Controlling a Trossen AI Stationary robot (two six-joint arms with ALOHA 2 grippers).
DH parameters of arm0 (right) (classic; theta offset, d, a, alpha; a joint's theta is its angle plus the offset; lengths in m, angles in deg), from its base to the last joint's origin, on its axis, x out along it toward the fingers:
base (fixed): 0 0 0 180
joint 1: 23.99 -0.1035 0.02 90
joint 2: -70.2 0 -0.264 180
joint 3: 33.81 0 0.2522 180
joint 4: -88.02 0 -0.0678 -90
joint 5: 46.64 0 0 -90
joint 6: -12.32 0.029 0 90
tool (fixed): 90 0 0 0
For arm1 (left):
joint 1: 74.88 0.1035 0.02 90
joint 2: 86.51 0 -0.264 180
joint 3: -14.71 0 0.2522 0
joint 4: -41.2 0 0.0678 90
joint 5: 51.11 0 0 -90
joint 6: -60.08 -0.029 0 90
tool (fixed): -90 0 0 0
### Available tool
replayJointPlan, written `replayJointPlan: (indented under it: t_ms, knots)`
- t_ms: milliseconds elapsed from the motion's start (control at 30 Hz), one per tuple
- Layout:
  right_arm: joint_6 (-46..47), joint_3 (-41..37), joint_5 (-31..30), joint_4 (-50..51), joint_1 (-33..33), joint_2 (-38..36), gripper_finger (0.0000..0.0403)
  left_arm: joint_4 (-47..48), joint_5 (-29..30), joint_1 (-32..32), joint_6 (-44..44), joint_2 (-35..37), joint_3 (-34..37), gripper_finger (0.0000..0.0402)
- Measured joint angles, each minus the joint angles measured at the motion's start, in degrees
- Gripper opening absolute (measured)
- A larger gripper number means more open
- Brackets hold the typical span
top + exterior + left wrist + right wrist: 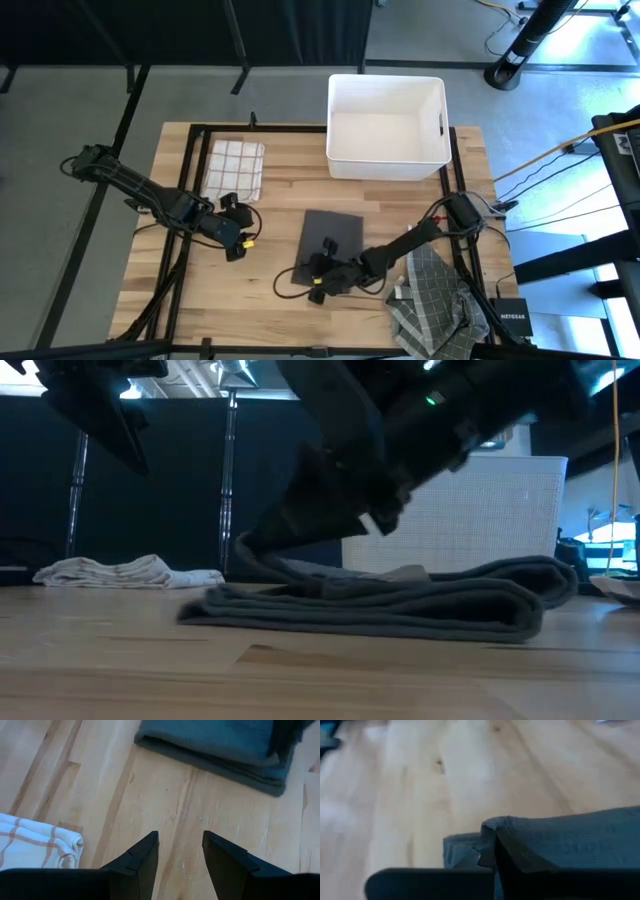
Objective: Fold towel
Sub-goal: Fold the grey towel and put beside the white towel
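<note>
Dark grey towel (331, 243) lies folded mid-table, near the front edge. Right gripper (322, 272) is clamped on its front corner, lifting the edge. Left gripper (238, 238) hovers left of it, fingers (141, 856) parted, holding nothing. Around: checked cloth (234, 166) at back left, white bin (387, 125) behind, grey checked cloths (433, 298) at right, partly under the right arm. Low view: arm blocks the bin.

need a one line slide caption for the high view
Right pincer shut on the dark grey towel's near edge, left pincer open over bare table.
</note>
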Motion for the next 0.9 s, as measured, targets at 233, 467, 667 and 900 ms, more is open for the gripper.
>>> replayJointPlan:
  t_ms: [233,467,667,900]
  knots:
    - [-3.3,10.0,4.9,22.5,0.5,-1.5,0.0098,-0.2,0.1,0.0,0.0,0.0,0.0,0.0147]
    - [-2.7,25.2,6.3,59.8,-0.2,-3.3,0.0148,-0.9,0.1,-0.1,0.0,0.0,0.0,0.0147]
    - [-1.4,23.1,2.2,61.7,-1.6,-3.3,0.0149,-1.0,0.1,-0.1,1.1,0.0,0.0,0.0147]
    - [-7.4,13.5,4.7,31.8,-2.9,-1.6,0.0145,-1.0,0.1,-0.1,0.7,0.0,0.0,0.0147]
